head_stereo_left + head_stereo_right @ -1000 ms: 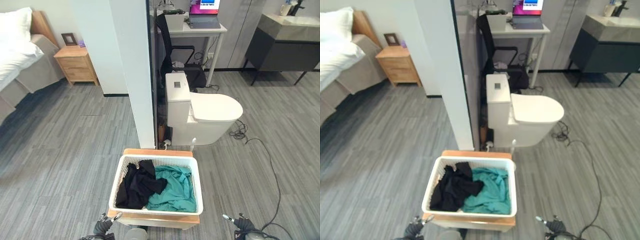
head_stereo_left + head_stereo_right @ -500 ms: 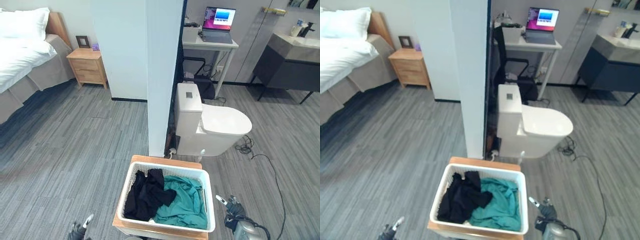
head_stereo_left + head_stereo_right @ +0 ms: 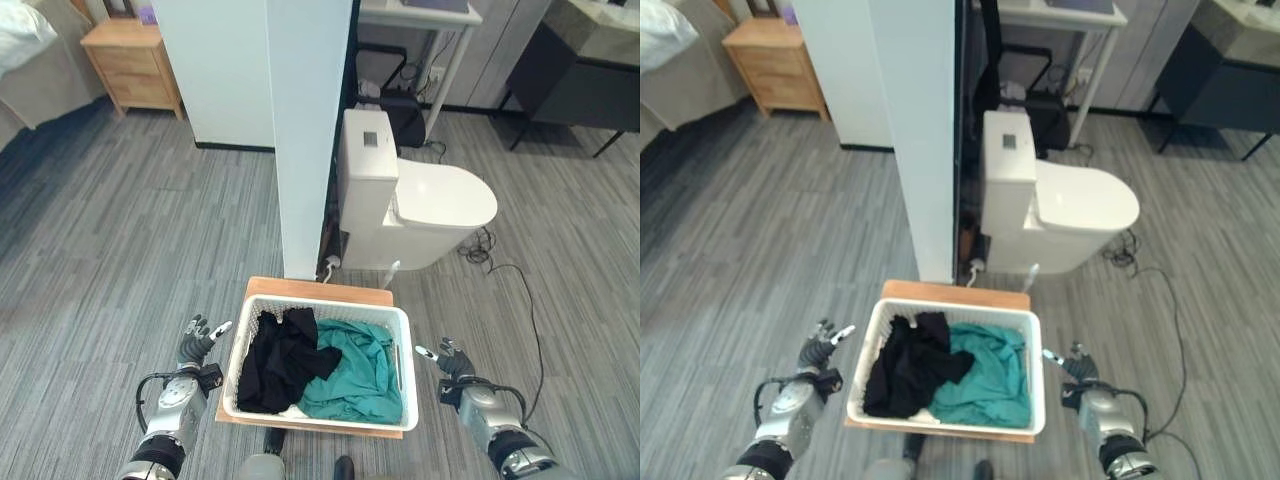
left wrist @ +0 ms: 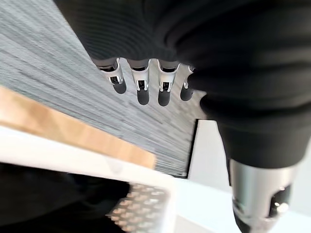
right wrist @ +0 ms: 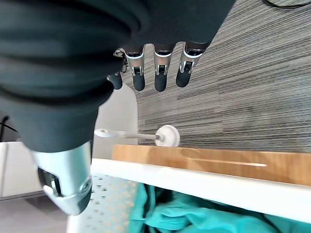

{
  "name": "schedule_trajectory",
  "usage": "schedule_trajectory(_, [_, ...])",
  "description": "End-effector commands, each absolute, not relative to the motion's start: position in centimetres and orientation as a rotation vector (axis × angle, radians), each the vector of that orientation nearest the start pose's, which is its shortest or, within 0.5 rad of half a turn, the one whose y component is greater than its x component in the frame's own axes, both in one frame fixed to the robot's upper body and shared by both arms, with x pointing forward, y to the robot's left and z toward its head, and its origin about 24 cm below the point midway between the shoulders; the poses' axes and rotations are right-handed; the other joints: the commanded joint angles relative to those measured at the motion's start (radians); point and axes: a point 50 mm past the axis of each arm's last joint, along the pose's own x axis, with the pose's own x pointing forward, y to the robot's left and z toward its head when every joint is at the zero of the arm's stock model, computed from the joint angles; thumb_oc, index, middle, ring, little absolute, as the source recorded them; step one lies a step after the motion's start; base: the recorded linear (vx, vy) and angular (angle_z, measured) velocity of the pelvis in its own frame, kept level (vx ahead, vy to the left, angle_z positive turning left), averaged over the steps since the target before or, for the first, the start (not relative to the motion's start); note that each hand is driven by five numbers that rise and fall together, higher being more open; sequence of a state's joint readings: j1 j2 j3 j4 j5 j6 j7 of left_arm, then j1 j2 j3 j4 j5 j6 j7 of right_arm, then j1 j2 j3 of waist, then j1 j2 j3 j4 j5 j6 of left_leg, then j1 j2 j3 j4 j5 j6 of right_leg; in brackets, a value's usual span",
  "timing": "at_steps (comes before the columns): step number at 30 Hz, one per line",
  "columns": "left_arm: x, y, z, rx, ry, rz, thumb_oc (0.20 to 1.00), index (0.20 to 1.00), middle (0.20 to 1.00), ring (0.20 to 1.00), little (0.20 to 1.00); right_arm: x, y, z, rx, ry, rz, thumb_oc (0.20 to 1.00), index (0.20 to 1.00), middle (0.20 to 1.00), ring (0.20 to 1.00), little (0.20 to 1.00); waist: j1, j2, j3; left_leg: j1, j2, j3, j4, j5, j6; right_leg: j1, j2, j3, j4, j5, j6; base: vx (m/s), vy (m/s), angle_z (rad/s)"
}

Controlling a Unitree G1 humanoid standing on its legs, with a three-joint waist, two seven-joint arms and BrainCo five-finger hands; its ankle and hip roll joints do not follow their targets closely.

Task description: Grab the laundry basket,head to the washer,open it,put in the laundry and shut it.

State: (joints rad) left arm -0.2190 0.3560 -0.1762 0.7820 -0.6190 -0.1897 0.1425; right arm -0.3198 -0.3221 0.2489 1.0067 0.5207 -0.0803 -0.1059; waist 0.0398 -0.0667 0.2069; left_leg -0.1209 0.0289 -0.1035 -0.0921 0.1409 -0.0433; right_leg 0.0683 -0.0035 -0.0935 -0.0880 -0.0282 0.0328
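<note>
Head eyes look down; wrist views close, probably share basket (image 3: 318, 312) rim.

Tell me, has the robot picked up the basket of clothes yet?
Not yet. The laundry basket, holding black and teal clothes, sits on a low wooden stand. The left hand and right hand are open, one beside each side, not touching. Grabbing it, walking to the washer, loading and shutting all remain.
</note>
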Motion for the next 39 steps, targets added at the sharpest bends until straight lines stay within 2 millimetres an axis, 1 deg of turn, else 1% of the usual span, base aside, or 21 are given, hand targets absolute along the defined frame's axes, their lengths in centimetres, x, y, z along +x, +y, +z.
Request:
schedule_trajectory(1, [28.7,23.8,-2.5,-0.103,0.311,0.266,1.0,1.0,1.0,1.0,1.0,28.7,-22.1,-4.6,0.081,0.481,-0.181,1.0,1.0,1.0,1.0,1.0,0.019,0.013,0.04,0.098,0.047,0.016,0.007,-0.165,0.009,-0.105,-0.037,-0.006,0.016,0.055,0.022,-0.11,-0.007,-0.01])
schedule_trajectory(2, [29.0,23.9,-2.2,-0.105,0.302,0.269,1.0,1.0,1.0,1.0,1.0,29.2,-21.7,-4.1,0.09,0.456,-0.162,1.0,1.0,1.0,1.0,1.0,0.019,0.011,0.052,0.088,0.046,0.018,0.012,-0.163,0.011,-0.116,-0.036,-0.004,0.023,0.057,0.022,-0.07,-0.004,-0.02])
schedule_trajectory(3, [29.0,23.9,-2.2,-0.105,0.301,0.269,1.0,1.0,1.0,1.0,1.0,29.2,-21.6,-4.1,0.09,0.456,-0.162,1.0,1.0,1.0,1.0,1.0,0.019,0.011,0.052,0.087,0.045,0.018,0.012,-0.163,0.011,-0.117,-0.036,-0.003,0.023,0.056,0.022,-0.08,0.001,-0.04])
schedule_trajectory(7, [30.1,24.1,-0.6,-0.105,0.244,0.258,1.0,1.0,1.0,1.0,1.0,30.7,-20.0,-1.8,0.138,0.338,-0.093,1.0,1.0,1.0,1.0,1.0,0.015,0.007,0.1,0.031,0.04,0.014,0.039,-0.152,0.014,-0.178,-0.041,-0.002,0.062,0.061,0.02,-0.1,0.006,-0.01])
schedule_trajectory(8, [30.1,24.2,-0.6,-0.105,0.244,0.258,1.0,1.0,1.0,1.0,1.0,30.7,-20.0,-1.8,0.138,0.338,-0.093,1.0,1.0,1.0,1.0,1.0,0.015,0.007,0.1,0.029,0.039,0.014,0.04,-0.153,0.014,-0.18,-0.042,-0.002,0.063,0.061,0.02,-0.08,0.013,0.0])
schedule_trajectory(11, [31.1,23.5,0.7,-0.065,0.2,0.186,1.0,1.0,1.0,1.0,1.0,31.2,-19.5,-0.6,0.111,0.29,-0.042,1.0,1.0,1.0,1.0,1.0,0.011,0.006,0.123,-0.016,0.029,0.009,0.053,-0.143,0.017,-0.221,-0.047,-0.006,0.079,0.068,0.021,-0.07,0.015,0.05])
schedule_trajectory(17, [32.2,23.0,2.2,0.018,0.163,0.102,1.0,1.0,1.0,1.0,1.0,31.8,-19.2,-0.1,0.073,0.282,-0.007,1.0,1.0,1.0,1.0,1.0,0.009,0.009,0.137,-0.042,0.021,0.008,0.057,-0.135,0.019,-0.242,-0.053,-0.006,0.08,0.078,0.024,-0.02,0.007,0.05])
schedule_trajectory(19, [32.7,22.8,2.9,0.089,0.151,0.055,1.0,1.0,1.0,1.0,1.0,32.1,-18.8,0.0,0.06,0.29,0.018,1.0,1.0,1.0,1.0,1.0,0.011,0.01,0.146,-0.049,0.019,0.01,0.063,-0.136,0.02,-0.246,-0.054,-0.004,0.081,0.08,0.023,0.0,0.0,0.0])
schedule_trajectory(20, [32.7,22.8,2.9,0.089,0.151,0.055,1.0,1.0,1.0,1.0,1.0,32.1,-18.8,0.0,0.06,0.289,0.018,1.0,1.0,1.0,1.0,1.0,0.011,0.01,0.147,-0.049,0.019,0.01,0.064,-0.136,0.02,-0.246,-0.054,-0.004,0.081,0.081,0.023,0.0,0.0,0.0])
schedule_trajectory(23, [33.3,22.3,3.9,0.185,0.128,-0.005,1.0,1.0,1.0,1.0,1.0,32.3,-18.5,-0.1,0.072,0.302,0.028,1.0,1.0,1.0,1.0,1.0,0.013,0.015,0.155,-0.05,0.016,0.014,0.069,-0.138,0.021,-0.246,-0.055,0.0,0.079,0.084,0.024,0.0,0.004,-0.01])
schedule_trajectory(24, [33.3,22.3,3.9,0.185,0.128,-0.005,1.0,1.0,1.0,1.0,1.0,32.3,-18.5,-0.1,0.072,0.302,0.028,1.0,1.0,1.0,1.0,1.0,0.013,0.015,0.156,-0.05,0.016,0.014,0.069,-0.138,0.021,-0.245,-0.055,0.001,0.079,0.084,0.024,-0.01,0.015,-0.03])
schedule_trajectory(25, [33.8,22.0,5.0,0.33,0.108,-0.076,1.0,1.0,1.0,1.0,1.0,32.5,-18.6,-0.2,0.047,0.324,0.035,1.0,1.0,1.0,1.0,1.0,0.014,0.017,0.161,-0.046,0.014,0.015,0.068,-0.139,0.022,-0.244,-0.055,0.003,0.078,0.086,0.026,0.0,0.0,0.0])
schedule_trajectory(26, [33.9,22.0,5.1,0.331,0.108,-0.076,1.0,1.0,1.0,1.0,1.0,32.5,-18.6,-0.2,0.048,0.324,0.035,1.0,1.0,1.0,1.0,1.0,0.015,0.017,0.162,-0.046,0.014,0.015,0.068,-0.14,0.022,-0.243,-0.055,0.003,0.078,0.086,0.026,0.0,0.0,0.0])
schedule_trajectory(29, [34.4,22.1,5.7,0.502,0.134,-0.151,1.0,1.0,1.0,1.0,1.0,32.9,-18.7,-0.2,-0.05,0.37,0.065,1.0,1.0,1.0,1.0,1.0,0.015,0.019,0.168,-0.043,0.013,0.014,0.072,-0.143,0.025,-0.244,-0.053,0.01,0.081,0.088,0.028,-0.01,0.015,-0.05])
schedule_trajectory(30, [34.4,22.1,5.7,0.502,0.133,-0.151,1.0,1.0,1.0,1.0,1.0,32.9,-18.7,-0.2,-0.05,0.37,0.065,1.0,1.0,1.0,1.0,1.0,0.016,0.019,0.169,-0.043,0.013,0.015,0.072,-0.143,0.025,-0.244,-0.053,0.01,0.081,0.088,0.028,0.0,0.017,-0.08])
schedule_trajectory(31, [34.8,22.5,5.9,0.623,0.177,-0.172,1.0,1.0,1.0,1.0,1.0,33.5,-18.5,-0.1,-0.157,0.413,0.1,1.0,1.0,1.0,1.0,1.0,0.018,0.016,0.174,-0.037,0.013,0.014,0.07,-0.143,0.028,-0.241,-0.052,0.012,0.08,0.09,0.029,0.0,0.008,-0.07])
schedule_trajectory(32, [34.8,22.5,5.9,0.623,0.177,-0.172,1.0,1.0,1.0,1.0,1.0,33.5,-18.5,-0.1,-0.157,0.413,0.1,1.0,1.0,1.0,1.0,1.0,0.019,0.016,0.175,-0.036,0.013,0.014,0.069,-0.143,0.028,-0.241,-0.052,0.013,0.08,0.09,0.029,0.01,0.01,-0.07])
schedule_trajectory(34, [35.2,22.7,5.8,0.696,0.214,-0.178,1.0,1.0,1.0,1.0,1.0,33.9,-18.5,-0.1,-0.224,0.447,0.117,1.0,1.0,1.0,1.0,1.0,0.02,0.014,0.178,-0.03,0.013,0.013,0.068,-0.144,0.029,-0.238,-0.05,0.016,0.077,0.091,0.03,0.0,0.0,0.0])
schedule_trajectory(36, [35.6,22.9,5.2,0.764,0.282,-0.161,1.0,1.0,1.0,1.0,1.0,34.3,-18.3,-0.1,-0.311,0.483,0.128,1.0,1.0,1.0,1.0,1.0,0.02,0.01,0.182,-0.03,0.014,0.013,0.071,-0.144,0.031,-0.235,-0.048,0.018,0.076,0.091,0.03,0.0,0.0,0.0])
schedule_trajectory(39, [35.9,22.9,4.7,0.762,0.319,-0.141,1.0,1.0,1.0,1.0,1.0,34.6,-18.4,0.0,-0.358,0.498,0.122,1.0,1.0,1.0,1.0,1.0,0.02,0.008,0.185,-0.029,0.014,0.013,0.073,-0.144,0.032,-0.233,-0.047,0.018,0.076,0.09,0.03,0.0,0.005,-0.01])
